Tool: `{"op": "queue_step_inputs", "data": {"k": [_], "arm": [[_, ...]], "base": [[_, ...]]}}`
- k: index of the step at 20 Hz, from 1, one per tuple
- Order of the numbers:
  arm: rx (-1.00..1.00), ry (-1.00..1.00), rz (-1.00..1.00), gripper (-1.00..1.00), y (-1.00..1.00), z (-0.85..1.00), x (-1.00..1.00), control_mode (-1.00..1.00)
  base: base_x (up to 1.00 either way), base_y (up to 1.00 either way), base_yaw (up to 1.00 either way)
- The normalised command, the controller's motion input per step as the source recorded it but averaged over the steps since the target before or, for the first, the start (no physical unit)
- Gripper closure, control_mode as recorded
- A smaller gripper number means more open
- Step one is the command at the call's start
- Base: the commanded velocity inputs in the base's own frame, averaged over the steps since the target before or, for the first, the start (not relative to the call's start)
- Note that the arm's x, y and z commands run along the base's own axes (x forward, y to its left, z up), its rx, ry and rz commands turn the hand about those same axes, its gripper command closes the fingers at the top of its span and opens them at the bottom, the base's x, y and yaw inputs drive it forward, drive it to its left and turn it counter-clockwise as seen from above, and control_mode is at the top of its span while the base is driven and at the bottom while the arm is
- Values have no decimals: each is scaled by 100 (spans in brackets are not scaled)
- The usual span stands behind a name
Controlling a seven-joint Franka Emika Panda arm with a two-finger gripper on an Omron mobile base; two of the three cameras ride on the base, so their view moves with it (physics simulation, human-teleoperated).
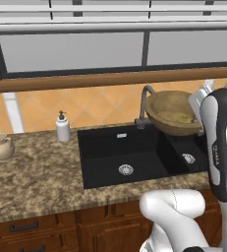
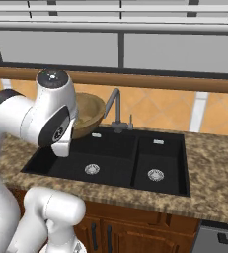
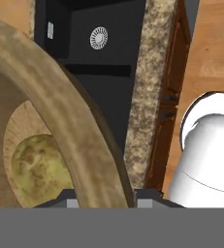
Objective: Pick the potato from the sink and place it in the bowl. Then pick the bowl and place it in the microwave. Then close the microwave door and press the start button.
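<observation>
- Potato (image 3: 38,164): lumpy, pale yellow-tan, lying on the floor of the bowl (image 1: 171,114); in the left base view it is showing only as a yellowish patch low inside the bowl.
- Bowl: tan-brown, thick-rimmed, hanging tilted in the air above the sink (image 1: 134,155), its open side leaning toward the left base camera; in the right base view it is sitting just behind the white arm, beside the faucet (image 2: 114,111).
- Gripper (image 3: 104,201): its two dark tips are standing on either side of the bowl's rim in the hand view, one inside the wall and one outside, pinching the rim between them; the contact itself is falling at the picture's bottom edge, so the pinch is probably firm but is not plain to see.
- Sink: black, recessed, two basins, each carrying a round silver drain (image 1: 126,170); both basins are lying bare under the lifted bowl.
- Faucet: dark, curved, rising at the sink's back edge, near the bowl.
- Soap bottle (image 1: 62,127): white, standing on the counter (image 1: 36,172) to the left of the sink.
- Jug (image 1: 1,146): small, beige, standing well to the left of the bottle.
- Counter: speckled brown stone, surrounding the sink, above wooden cabinets (image 1: 61,229).
</observation>
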Motion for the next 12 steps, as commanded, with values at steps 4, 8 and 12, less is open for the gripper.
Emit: {"op": "queue_step_inputs", "data": {"k": [4,8,12], "arm": [[0,-3,-5,100,0,41,-53,-100],[0,0,-4,100,0,42,-41,-100],[0,-1,-1,100,2,2,-21,100]], "base": [[0,0,0],[0,0,0],[-25,-6,-1]]}}
